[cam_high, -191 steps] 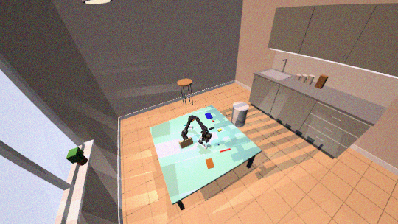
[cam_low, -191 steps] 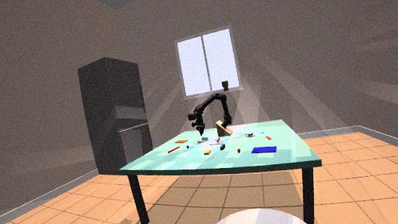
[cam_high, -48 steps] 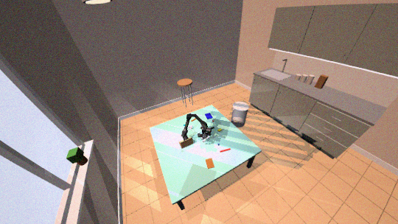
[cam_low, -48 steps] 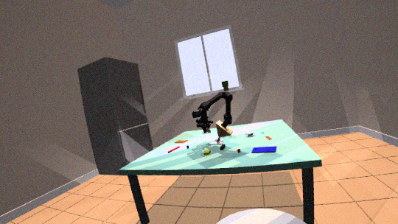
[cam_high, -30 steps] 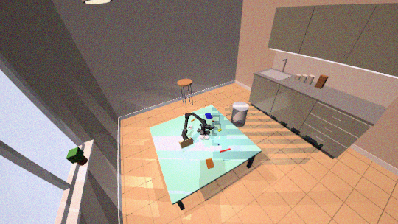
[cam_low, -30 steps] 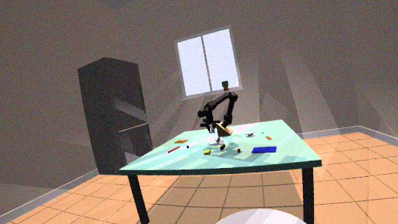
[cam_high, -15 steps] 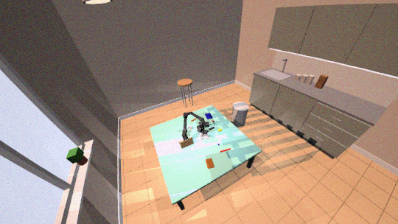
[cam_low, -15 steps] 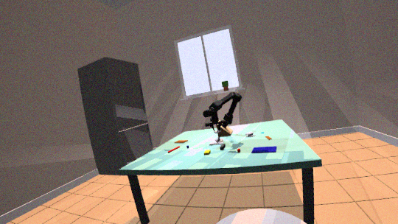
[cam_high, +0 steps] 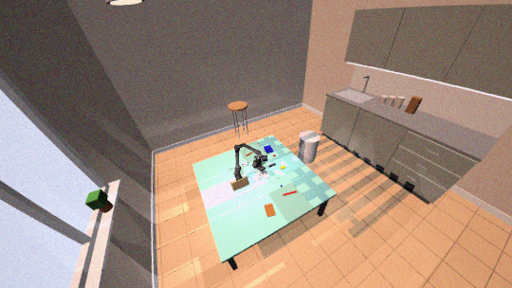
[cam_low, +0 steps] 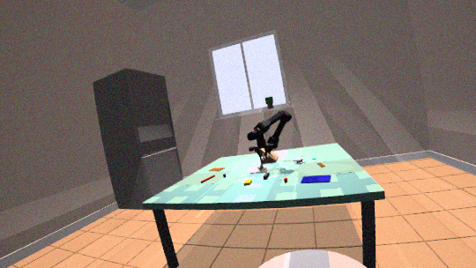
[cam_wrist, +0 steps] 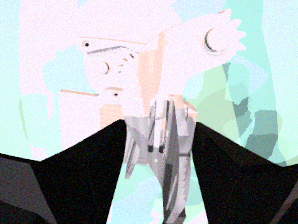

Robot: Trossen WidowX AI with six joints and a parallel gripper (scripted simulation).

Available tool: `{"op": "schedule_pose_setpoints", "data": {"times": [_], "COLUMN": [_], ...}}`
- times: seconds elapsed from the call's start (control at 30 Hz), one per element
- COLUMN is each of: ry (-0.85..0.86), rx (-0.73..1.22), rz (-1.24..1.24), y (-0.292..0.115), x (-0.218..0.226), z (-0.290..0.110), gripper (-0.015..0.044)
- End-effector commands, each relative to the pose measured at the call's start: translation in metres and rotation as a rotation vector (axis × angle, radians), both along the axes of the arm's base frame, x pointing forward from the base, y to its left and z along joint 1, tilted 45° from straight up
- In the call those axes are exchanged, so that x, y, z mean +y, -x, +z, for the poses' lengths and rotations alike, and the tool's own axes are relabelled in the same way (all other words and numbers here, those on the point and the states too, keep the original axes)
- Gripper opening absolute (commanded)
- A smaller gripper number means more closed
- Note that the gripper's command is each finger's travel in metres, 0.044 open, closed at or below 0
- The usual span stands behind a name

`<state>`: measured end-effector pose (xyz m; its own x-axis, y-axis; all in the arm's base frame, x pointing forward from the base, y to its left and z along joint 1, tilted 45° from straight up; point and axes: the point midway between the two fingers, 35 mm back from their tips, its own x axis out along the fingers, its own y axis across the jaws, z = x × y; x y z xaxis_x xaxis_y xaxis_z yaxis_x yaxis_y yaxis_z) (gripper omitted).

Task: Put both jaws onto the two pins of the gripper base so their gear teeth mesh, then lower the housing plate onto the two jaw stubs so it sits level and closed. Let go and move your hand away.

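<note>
My gripper (cam_high: 260, 171) (cam_low: 262, 166) (cam_wrist: 159, 128) is shut on a pale jaw (cam_wrist: 192, 52), gripped by its grey ribbed end. The jaw's round hole and gear teeth point to the upper right in the wrist view. The white gripper base (cam_wrist: 95, 77) shows behind and left of it, with a round feature and small dark holes; its other parts are washed out. Whether the jaw touches the base is not clear. Another white part (cam_high: 245, 163) (cam_low: 299, 160) lies apart on the table; it is too small to tell whether it is a jaw or the housing plate.
A tan block (cam_high: 240, 184) stands by the arm's base. A blue pad (cam_high: 268, 149) (cam_low: 316, 179), yellow block (cam_high: 283, 167) (cam_low: 248, 182), black piece (cam_high: 272, 165) (cam_low: 266, 175), red stick (cam_high: 289, 193) (cam_low: 208, 179) and orange block (cam_high: 269, 209) (cam_low: 217, 169) lie around the table.
</note>
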<state>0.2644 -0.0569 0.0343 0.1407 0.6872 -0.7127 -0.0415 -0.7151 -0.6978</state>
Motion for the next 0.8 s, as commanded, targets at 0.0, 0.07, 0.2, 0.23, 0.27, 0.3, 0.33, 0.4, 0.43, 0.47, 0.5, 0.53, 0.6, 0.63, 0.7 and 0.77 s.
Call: {"op": "schedule_pose_setpoints", "data": {"times": [0.0,0.07,0.2,0.23,0.27,0.3,0.33,0.4,0.43,0.47,0.5,0.53,0.6,0.63,0.7,0.77], "ry": [-0.006,-0.006,-0.006,-0.006,-0.006,-0.006,-0.006,-0.006,-0.006,-0.006,-0.006,-0.006,-0.006,-0.006,-0.006,-0.005], "rx": [0.008,0.008,0.008,0.008,0.008,0.008,0.008,0.008,0.008,0.008,0.008,0.008,0.008,0.008,0.007,0.007], "rz": [-0.007,-0.007,-0.007,-0.007,-0.007,-0.007,-0.007,-0.007,-0.007,-0.007,-0.007,-0.007,-0.007,-0.007,-0.007,-0.007], "y": [0.000,0.000,0.000,0.000,0.000,0.000,0.000,0.000,0.000,0.000,0.000,0.000,0.000,-0.001,-0.003,-0.006], "x": [0.002,0.002,0.002,0.002,0.002,0.002,0.002,0.002,0.002,0.002,0.002,0.002,0.001,0.000,-0.004,-0.009], "z": [0.001,0.001,0.001,0.001,0.001,0.001,0.001,0.001,0.001,0.001,0.001,0.001,0.000,0.000,-0.003,-0.007], "gripper": [0.0134,0.0134,0.0134,0.0134,0.0134,0.0134,0.0134,0.0134,0.0134,0.0134,0.0134,0.0134,0.0134,0.0134,0.0134,0.0134]}}
